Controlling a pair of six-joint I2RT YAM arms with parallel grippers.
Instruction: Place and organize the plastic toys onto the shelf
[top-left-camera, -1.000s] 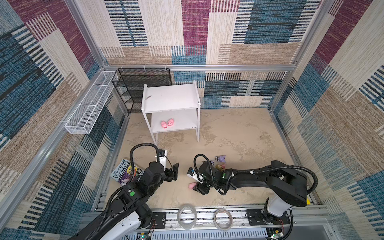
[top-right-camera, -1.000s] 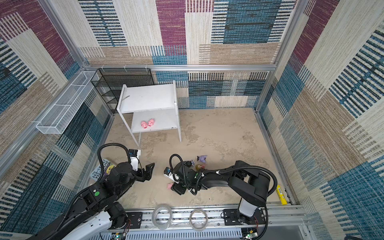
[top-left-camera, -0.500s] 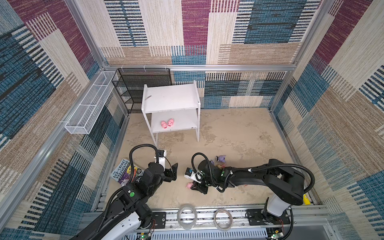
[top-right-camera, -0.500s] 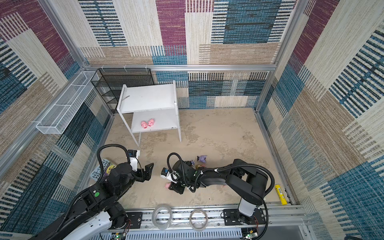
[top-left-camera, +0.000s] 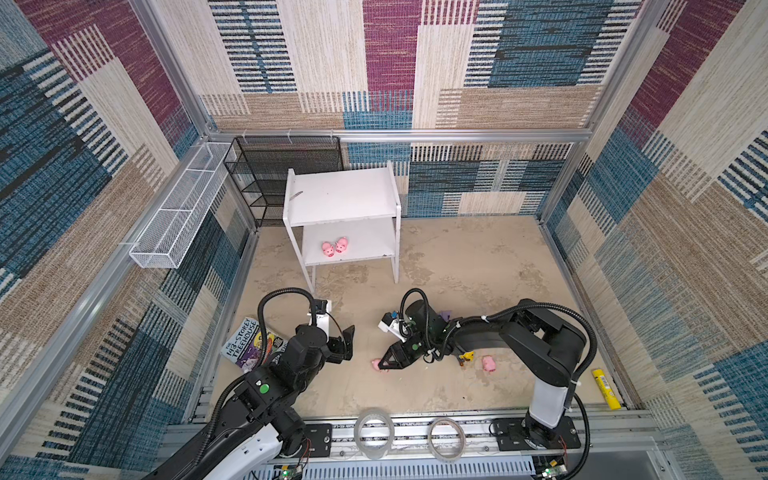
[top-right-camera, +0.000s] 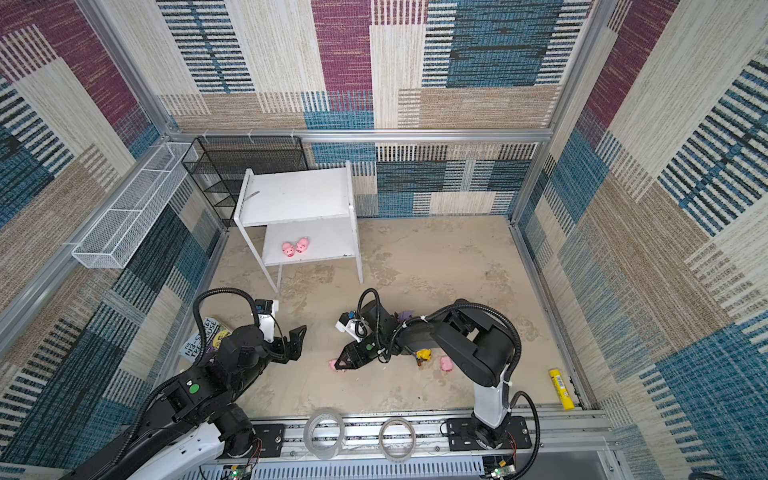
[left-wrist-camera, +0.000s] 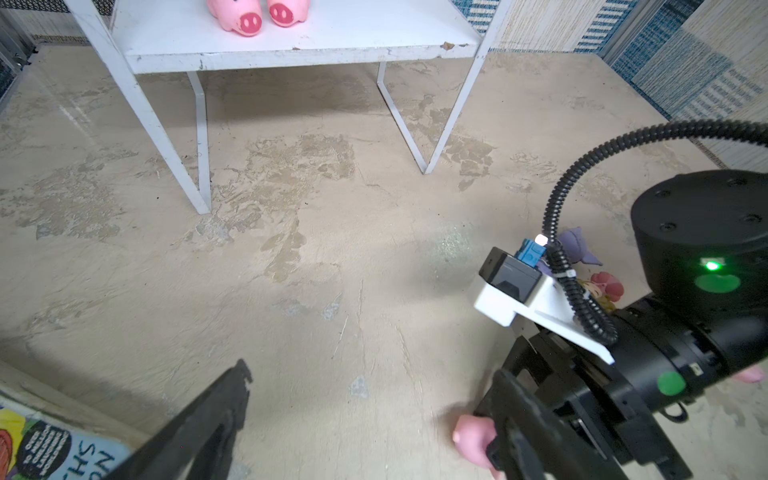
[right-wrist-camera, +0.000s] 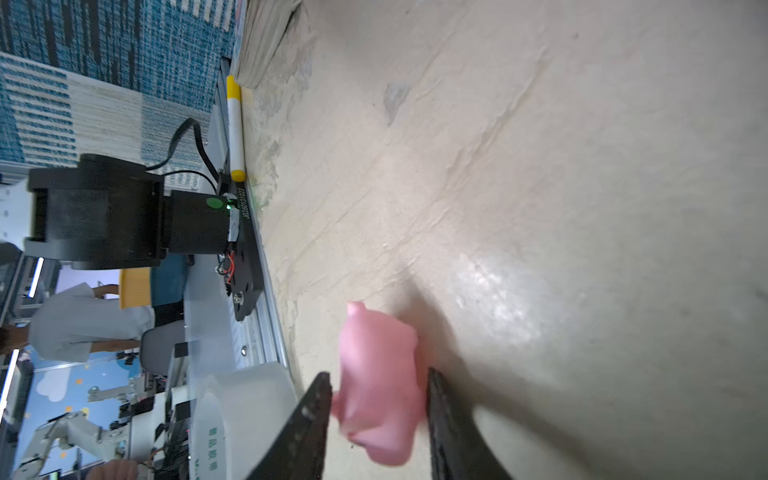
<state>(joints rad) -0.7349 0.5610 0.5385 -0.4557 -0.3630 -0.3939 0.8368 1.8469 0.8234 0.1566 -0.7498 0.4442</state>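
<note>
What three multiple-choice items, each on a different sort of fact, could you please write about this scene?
1. Where on the shelf do the two pink pigs stand? A. top board B. lower board C. nowhere on it
2. How many pink pigs lie on the floor in both top views? A. none B. two C. five
3. How is the left gripper? A. open, empty B. shut on a pig C. shut on a doll

1 B: they stand side by side beneath the top board. 2 B: the middle pig and the right-hand pig. 3 A: its jaws stand wide, nothing between.
</note>
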